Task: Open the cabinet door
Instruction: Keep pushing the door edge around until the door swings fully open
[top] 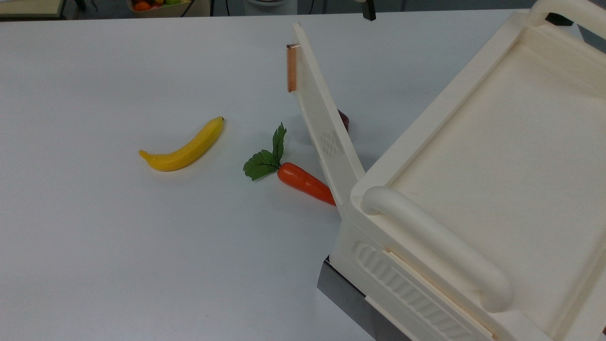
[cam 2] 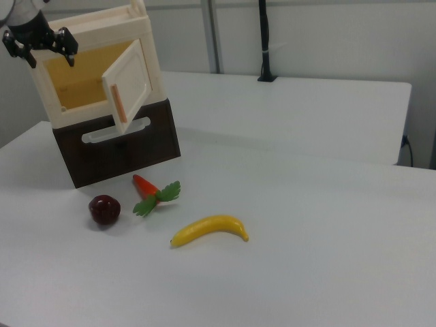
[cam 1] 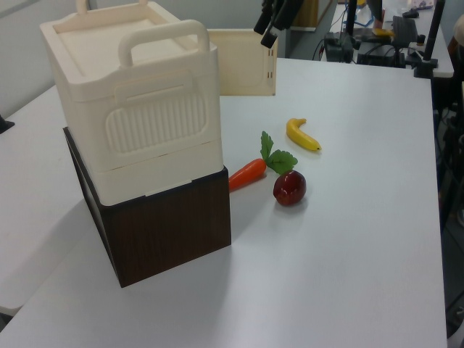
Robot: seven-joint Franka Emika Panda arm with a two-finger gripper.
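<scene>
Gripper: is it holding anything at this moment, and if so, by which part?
Nothing is held. The gripper is open and hangs in the air apart from the cabinet door, which stands swung wide with its copper handle strip free.

Tool (cam 2: 39, 48) raised high, fingers (cam 2: 68, 42) spread, holding nothing

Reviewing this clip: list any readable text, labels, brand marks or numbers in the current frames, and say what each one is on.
None can be read.
The cabinet door, cream cabinet and dark base carry no print.
The banana, carrot and apple bear no sticker.
The claw shows no marking.
Items on the background desks in the left view are too small to read.
</scene>
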